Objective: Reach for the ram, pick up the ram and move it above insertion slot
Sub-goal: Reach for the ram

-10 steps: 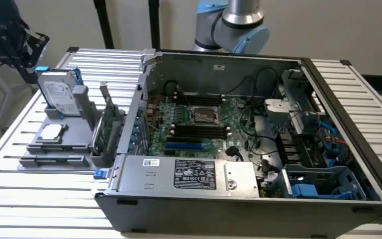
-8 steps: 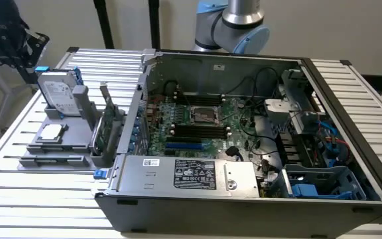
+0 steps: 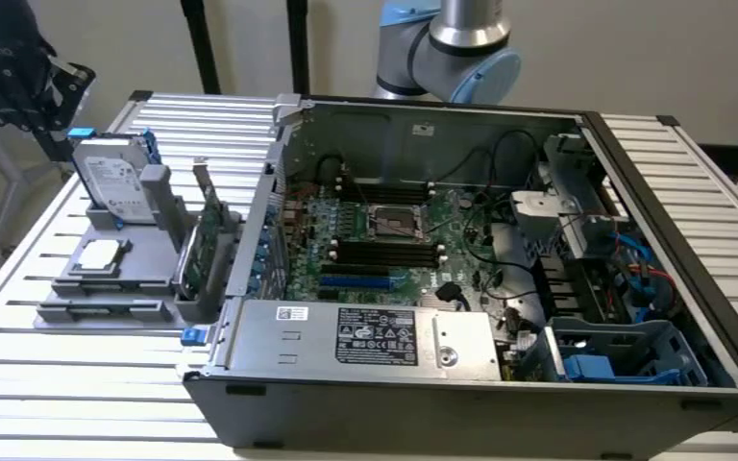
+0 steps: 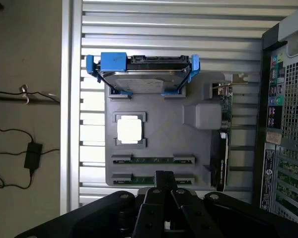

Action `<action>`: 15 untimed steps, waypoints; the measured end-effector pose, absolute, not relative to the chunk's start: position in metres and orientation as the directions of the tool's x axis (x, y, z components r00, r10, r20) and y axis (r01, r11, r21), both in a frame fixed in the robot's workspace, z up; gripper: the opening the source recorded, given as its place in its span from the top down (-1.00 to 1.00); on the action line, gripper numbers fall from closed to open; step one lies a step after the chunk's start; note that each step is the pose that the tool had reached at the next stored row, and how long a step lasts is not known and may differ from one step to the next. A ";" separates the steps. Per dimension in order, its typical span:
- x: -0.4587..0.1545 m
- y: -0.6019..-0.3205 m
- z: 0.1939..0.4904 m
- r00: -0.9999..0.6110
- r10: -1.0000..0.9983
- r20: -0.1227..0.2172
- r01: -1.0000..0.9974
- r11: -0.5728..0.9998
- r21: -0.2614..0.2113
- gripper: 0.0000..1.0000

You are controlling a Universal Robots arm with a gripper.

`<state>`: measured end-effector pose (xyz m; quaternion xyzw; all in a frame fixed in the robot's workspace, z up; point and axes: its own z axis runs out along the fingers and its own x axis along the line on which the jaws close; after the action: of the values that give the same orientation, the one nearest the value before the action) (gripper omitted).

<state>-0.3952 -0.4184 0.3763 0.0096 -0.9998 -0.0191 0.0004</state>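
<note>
Bare slatted metal tabletop (image 4: pixel 89 49) surrounds the grey holder tray (image 4: pixel 164 124). The black gripper (image 4: pixel 165 176), closed and empty, hovers over the long thin green ram stick (image 4: pixel 139 177) at the tray's edge.

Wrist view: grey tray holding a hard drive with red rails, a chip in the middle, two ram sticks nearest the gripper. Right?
Not quite. The hard drive has blue rails, not red, as the wrist view shows. The rest holds: the chip sits in the middle of the tray, and two ram sticks lie nearest the gripper.
</note>
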 end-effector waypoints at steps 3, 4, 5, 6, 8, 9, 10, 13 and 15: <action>-0.395 -0.419 0.376 -1.000 -0.019 0.001 -0.019 0.999 0.038 0.79; -0.395 -0.420 0.376 -1.000 -0.019 0.001 -0.019 0.999 0.038 0.79; -0.395 -0.421 0.376 -1.000 -0.019 0.000 -0.019 0.999 0.038 0.79; -0.395 -0.423 0.376 -1.000 -0.019 0.001 -0.019 0.999 0.038 0.79; -0.395 -0.429 0.376 -1.000 -0.019 0.001 -0.019 0.999 0.038 0.79; -0.394 -0.433 0.376 -1.000 -0.019 0.001 -0.019 0.999 0.038 0.79; -0.394 -0.437 0.376 -1.000 -0.019 0.000 -0.019 0.999 0.038 0.79; -0.394 -0.450 0.375 -1.000 -0.019 0.001 -0.019 0.999 0.038 0.79; -0.393 -0.458 0.375 -1.000 -0.019 0.001 -0.019 0.999 0.038 0.79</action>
<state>-0.3934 -0.4582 0.3745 0.0096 -0.9998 -0.0191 0.0005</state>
